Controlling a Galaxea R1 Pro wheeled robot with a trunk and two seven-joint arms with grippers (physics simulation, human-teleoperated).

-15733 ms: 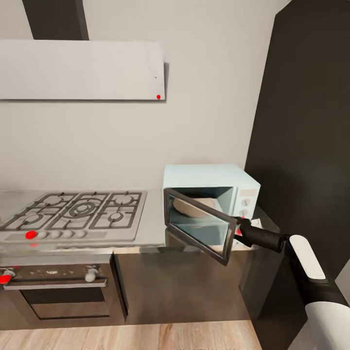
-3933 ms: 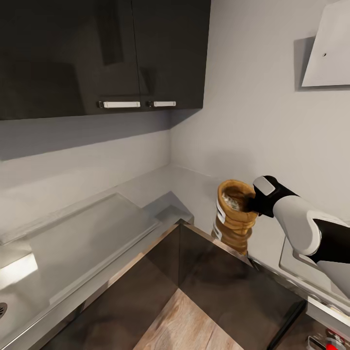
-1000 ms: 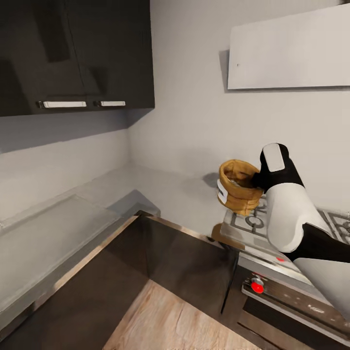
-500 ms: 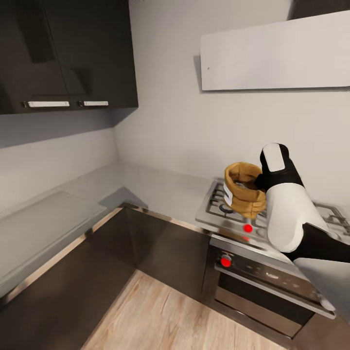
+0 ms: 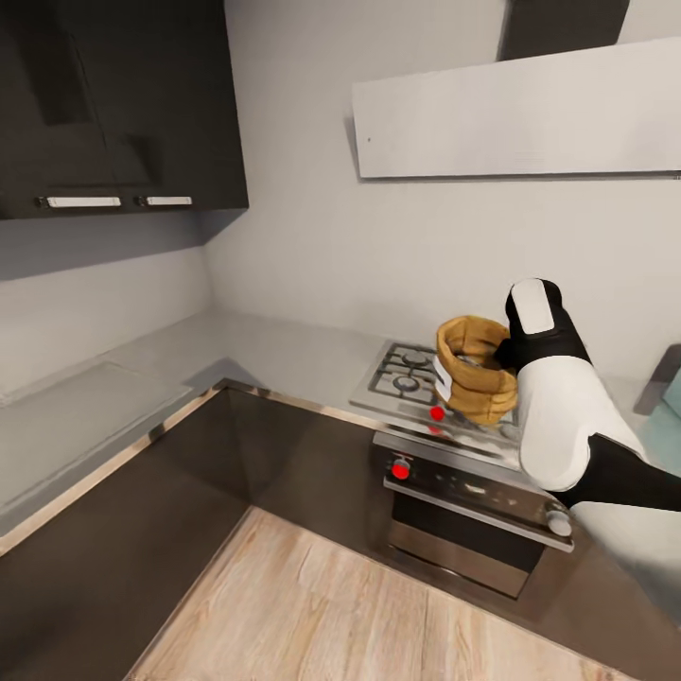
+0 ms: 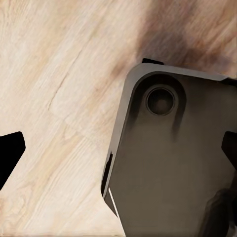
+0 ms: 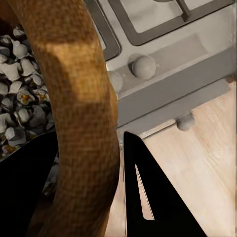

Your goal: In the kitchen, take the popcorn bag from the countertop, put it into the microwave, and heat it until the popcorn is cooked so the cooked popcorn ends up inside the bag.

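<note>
The popcorn bag (image 5: 476, 367), a squat tan-brown paper bag with rolled folds and a white patch on its side, hangs in the air above the front edge of the gas hob (image 5: 435, 397), its open mouth tipped toward the robot. The right gripper (image 5: 504, 355) is clamped on the bag's rim: in the right wrist view one dark finger (image 7: 148, 197) lies outside the rolled rim (image 7: 84, 113) and the other sits inside the bag. Pale, popped-looking kernels (image 7: 19, 98) fill the bag's inside. The right arm (image 5: 558, 416) is bent, its white forearm rising steeply from the elbow to the black wrist beside the bag. Below the hob sits the dark built-in oven (image 5: 473, 515), with red dots along its control strip. The grey countertop (image 5: 274, 345) runs left of the hob and turns the corner under dark wall cabinets (image 5: 113, 104). The left gripper's dark fingertip (image 6: 10, 153) hangs well apart from its partner over the wooden floor (image 6: 54, 74) and the robot's dark base (image 6: 173, 163), holding nothing.
</note>
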